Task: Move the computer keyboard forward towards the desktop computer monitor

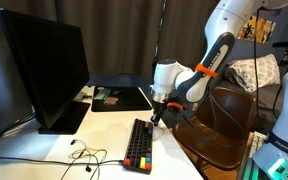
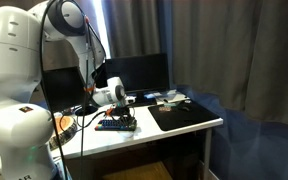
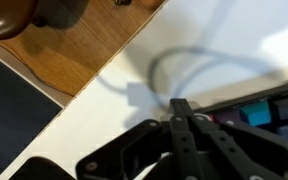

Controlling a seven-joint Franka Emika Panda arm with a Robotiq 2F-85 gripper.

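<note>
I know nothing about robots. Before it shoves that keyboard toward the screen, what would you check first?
1. Gripper beside the keyboard, on the side away from the monitor: ok.
2. Gripper touching the keyboard: cannot tell.
3. Fingers together for pushing: ok, seen in the wrist view.
4. Bare table between keyboard and monitor: ok.
5. Cable lying on the monitor side, by the keyboard's near end: not ok, it may snag.
</note>
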